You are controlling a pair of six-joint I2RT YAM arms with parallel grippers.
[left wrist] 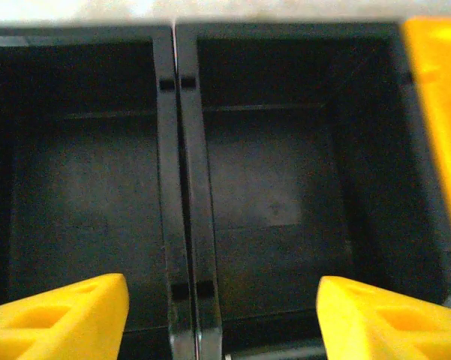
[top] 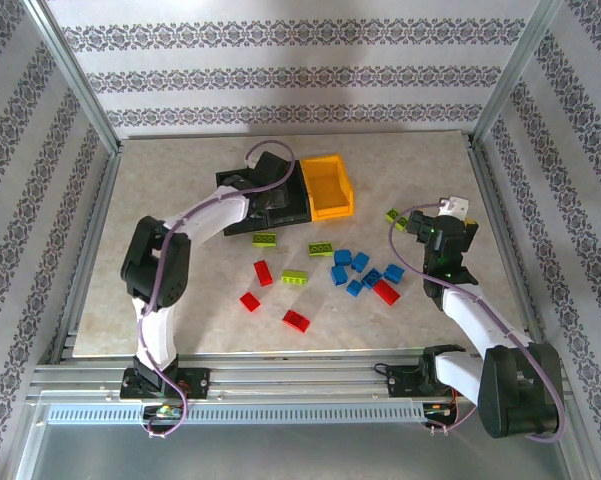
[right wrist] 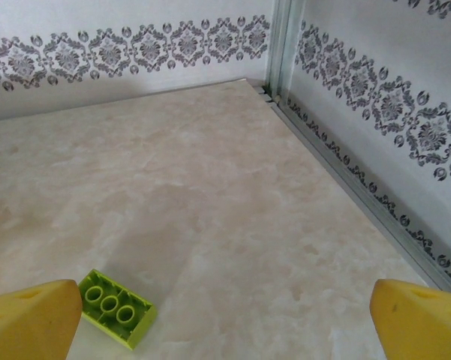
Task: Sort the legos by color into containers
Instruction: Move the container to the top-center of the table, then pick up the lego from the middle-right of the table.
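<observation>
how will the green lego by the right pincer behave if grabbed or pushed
The green lego looks like hard moulded plastic, so probably stiff and light. It lies flat, studs up, on the smooth table, so a push would likely slide it, not tip it. Its small sides may slip from an off-centre grip.

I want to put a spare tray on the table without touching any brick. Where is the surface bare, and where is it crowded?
Bare: the far-left table, between the left frame and the black bins; also the far-right corner, past the yellow bin and a green lego. Crowded: the middle, where red, blue and green legos lie scattered near the bins.
</observation>
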